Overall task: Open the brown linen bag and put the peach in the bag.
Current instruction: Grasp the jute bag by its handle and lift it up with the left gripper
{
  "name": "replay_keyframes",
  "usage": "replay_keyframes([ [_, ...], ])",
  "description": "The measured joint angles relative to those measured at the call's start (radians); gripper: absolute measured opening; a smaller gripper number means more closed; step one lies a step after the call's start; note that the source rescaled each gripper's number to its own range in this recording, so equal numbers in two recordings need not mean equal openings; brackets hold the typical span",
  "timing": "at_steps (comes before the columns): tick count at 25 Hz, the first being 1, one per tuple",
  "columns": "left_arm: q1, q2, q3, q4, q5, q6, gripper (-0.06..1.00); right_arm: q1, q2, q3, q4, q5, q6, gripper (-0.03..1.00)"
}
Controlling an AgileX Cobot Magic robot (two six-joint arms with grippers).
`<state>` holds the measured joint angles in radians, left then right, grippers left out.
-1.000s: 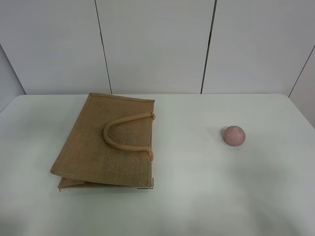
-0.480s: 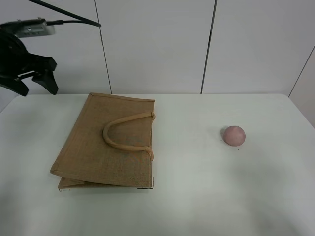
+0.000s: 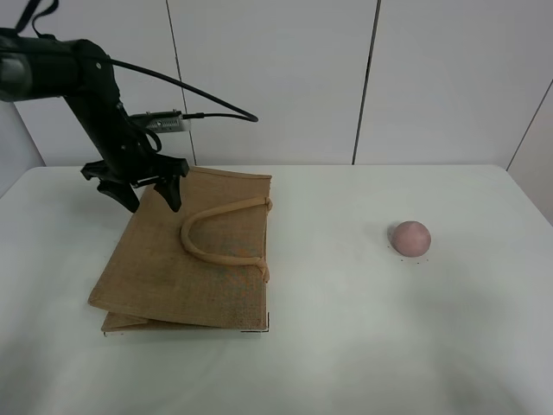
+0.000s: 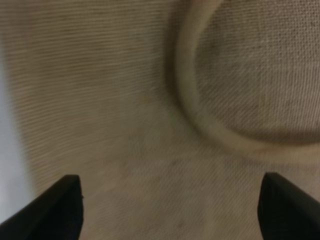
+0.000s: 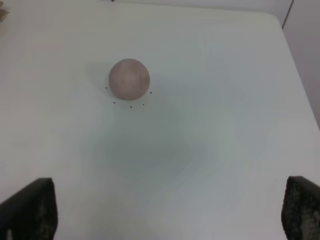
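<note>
Hovering over the flat bag (image 3: 186,268), the left gripper (image 3: 152,202) is wide open and empty. The right gripper (image 5: 169,200) is open too, well away from the peach (image 3: 410,237).

Even, soft overhead light, faint shadows; left wrist view close and blurred.

Open table (image 3: 346,285) between brown linen bag (image 3: 173,268) and peach (image 3: 410,238).

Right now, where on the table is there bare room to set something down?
Bare table lies between the brown linen bag and the peach, along the near edge, and behind the peach. Crowded only at the bag's far corner, under the open left gripper.
</note>
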<state>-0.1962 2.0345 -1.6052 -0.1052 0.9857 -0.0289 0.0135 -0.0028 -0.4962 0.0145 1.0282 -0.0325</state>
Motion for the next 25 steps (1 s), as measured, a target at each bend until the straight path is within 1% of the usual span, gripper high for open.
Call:
replay_keyframes([
  [4, 0.000, 0.055, -0.001, -0.059, -0.059, -0.008, 1.00, 0.000, 0.000, 0.000, 0.000, 0.000, 0.000, 1.00],
  [11, -0.038, 0.098, -0.034, -0.074, -0.124, -0.010, 1.00, 0.000, 0.000, 0.000, 0.000, 0.000, 0.000, 1.00],
  [14, -0.050, 0.127, -0.040, -0.051, -0.131, -0.010, 1.00, 0.000, 0.000, 0.000, 0.000, 0.000, 0.000, 1.00],
  [19, -0.050, 0.161, -0.047, 0.016, -0.145, -0.023, 1.00, 0.000, 0.000, 0.000, -0.001, 0.000, 0.000, 1.00],
  [25, -0.050, 0.161, -0.051, 0.021, -0.167, -0.031, 1.00, 0.000, 0.000, 0.000, -0.001, 0.000, 0.000, 1.00],
])
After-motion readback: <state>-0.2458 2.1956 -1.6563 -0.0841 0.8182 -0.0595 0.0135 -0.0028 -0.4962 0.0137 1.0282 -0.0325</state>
